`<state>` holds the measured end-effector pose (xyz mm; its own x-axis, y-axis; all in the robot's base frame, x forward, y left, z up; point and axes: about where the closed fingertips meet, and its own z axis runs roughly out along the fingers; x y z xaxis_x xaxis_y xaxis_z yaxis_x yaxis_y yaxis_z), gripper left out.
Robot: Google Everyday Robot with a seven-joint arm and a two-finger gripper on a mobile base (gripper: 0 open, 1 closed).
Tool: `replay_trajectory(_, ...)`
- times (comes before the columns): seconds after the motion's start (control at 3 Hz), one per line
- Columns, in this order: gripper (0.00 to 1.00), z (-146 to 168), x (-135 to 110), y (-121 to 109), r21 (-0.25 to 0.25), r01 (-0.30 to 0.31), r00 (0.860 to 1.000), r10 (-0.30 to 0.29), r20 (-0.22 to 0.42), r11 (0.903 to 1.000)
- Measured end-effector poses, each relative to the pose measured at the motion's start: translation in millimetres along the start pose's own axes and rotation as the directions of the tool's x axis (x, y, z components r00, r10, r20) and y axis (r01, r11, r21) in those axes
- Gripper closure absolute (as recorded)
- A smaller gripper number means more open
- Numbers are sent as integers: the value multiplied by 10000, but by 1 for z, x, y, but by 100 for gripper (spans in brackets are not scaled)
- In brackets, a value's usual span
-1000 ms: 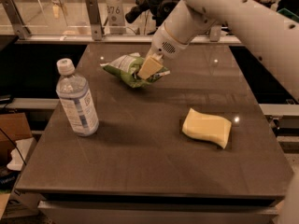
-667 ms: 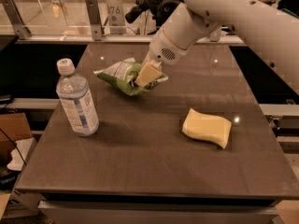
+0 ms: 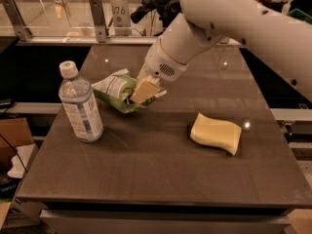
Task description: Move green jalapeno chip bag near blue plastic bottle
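Note:
The green jalapeno chip bag (image 3: 117,92) is crinkled, with a white printed panel. It hangs just above the dark table, held at its right end by my gripper (image 3: 142,92), which is now opening. The blue plastic bottle (image 3: 81,105), clear with a white cap and a pale label, stands upright at the left of the table. The bag is close to the right of the bottle's upper part, a small gap between them. My white arm (image 3: 229,23) comes in from the upper right.
A pale yellow sponge block (image 3: 216,133) lies on the right half of the dark table (image 3: 156,174). A glass barrier with metal posts (image 3: 97,18) runs behind the table's far edge. A cardboard box (image 3: 12,135) sits on the floor at the left.
My gripper has carried the chip bag left and toward the front, from the table's far middle to beside the bottle. The bottle and the sponge have not moved.

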<state>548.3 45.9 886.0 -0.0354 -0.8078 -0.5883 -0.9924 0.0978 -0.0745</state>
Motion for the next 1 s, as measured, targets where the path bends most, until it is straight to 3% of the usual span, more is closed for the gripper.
replay_trajectory(1.0, 13, 8, 1, 12, 73, 80, 10000, -80, -1, 9999)
